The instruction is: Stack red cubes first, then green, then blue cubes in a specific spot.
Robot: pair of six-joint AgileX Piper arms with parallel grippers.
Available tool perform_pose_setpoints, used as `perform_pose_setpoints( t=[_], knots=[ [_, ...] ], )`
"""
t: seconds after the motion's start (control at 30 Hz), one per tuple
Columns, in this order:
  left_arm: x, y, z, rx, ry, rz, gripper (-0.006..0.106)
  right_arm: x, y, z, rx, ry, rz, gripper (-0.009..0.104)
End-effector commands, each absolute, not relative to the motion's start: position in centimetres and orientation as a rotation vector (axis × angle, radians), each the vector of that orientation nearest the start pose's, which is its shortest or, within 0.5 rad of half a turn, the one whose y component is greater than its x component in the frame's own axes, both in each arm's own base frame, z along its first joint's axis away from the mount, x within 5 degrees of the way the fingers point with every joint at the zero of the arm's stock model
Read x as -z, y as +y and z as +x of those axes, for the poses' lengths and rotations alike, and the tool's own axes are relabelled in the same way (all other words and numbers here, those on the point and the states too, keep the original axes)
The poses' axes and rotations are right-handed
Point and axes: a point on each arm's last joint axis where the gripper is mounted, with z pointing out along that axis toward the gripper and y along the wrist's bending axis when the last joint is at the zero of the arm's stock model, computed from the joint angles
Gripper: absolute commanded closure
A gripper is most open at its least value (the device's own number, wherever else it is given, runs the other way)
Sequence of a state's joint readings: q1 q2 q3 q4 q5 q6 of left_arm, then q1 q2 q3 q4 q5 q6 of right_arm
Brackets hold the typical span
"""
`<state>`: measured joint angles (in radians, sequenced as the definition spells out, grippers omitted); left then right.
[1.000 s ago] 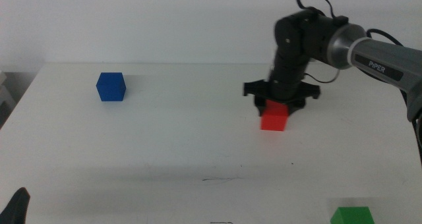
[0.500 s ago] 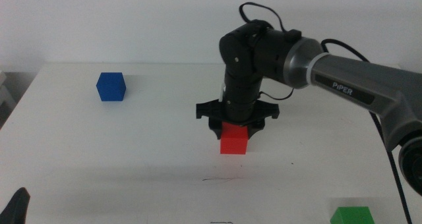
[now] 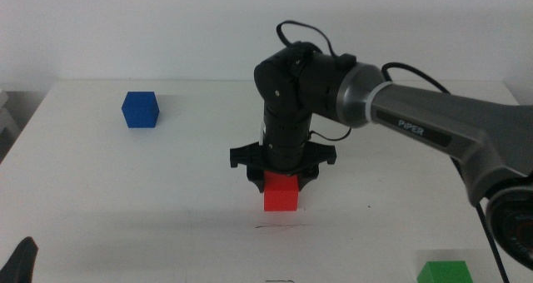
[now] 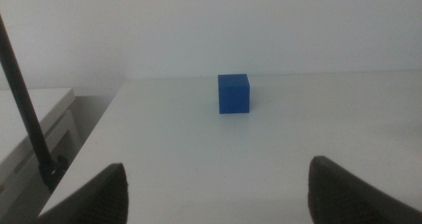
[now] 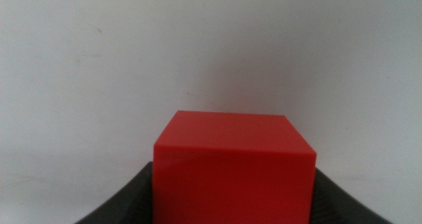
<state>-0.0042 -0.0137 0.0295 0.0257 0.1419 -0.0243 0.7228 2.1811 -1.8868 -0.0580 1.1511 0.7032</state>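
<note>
The right end effector (image 3: 281, 186) is pinching the red cube (image 3: 281, 192) from above; the cube sits low, just behind the thin dark line (image 3: 279, 227) on the white tabletop (image 3: 166, 191); from the middle view I cannot tell if the cube is touching the tabletop or is a little above it. In the right wrist view the cube (image 5: 232, 165) fills the space between the two jaws and looks level.

To do this step well, I think the cube should come a bit nearer the line, go down slow and flat, and be let go only when it rests; then the end effector should lift straight up so the cube is not bumped.

The blue cube (image 3: 140, 109) is far off at the back left; the green cube (image 3: 444, 272) is at the front right edge; the left end effector (image 4: 214, 191) waits at the front left, spread wide and empty.
</note>
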Motion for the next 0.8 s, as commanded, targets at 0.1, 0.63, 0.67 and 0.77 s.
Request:
perform_pose_setpoints(
  t=[0.1, 0.63, 0.67, 0.77],
  knots=[
    [-20.0, -0.1, 5.5, 0.020, 1.535, -0.004, 0.007, -23.6, 30.2, 34.9, -0.179, 2.894, -0.042, 0.096],
    [-20.0, -0.1, 5.5, 0.020, 1.535, -0.004, 0.007, -22.7, 30.2, 34.9, -0.129, 2.924, -0.094, 0.025],
    [-20.0, -0.1, 5.5, 0.020, 1.535, -0.004, 0.007, -22.7, 30.1, 34.9, -0.133, 2.926, -0.091, 0.018],
    [-20.0, -0.1, 5.5, 0.020, 1.535, -0.004, 0.007, -22.9, 30.1, 34.9, -0.139, 2.924, -0.090, 0.003]
  ],
)
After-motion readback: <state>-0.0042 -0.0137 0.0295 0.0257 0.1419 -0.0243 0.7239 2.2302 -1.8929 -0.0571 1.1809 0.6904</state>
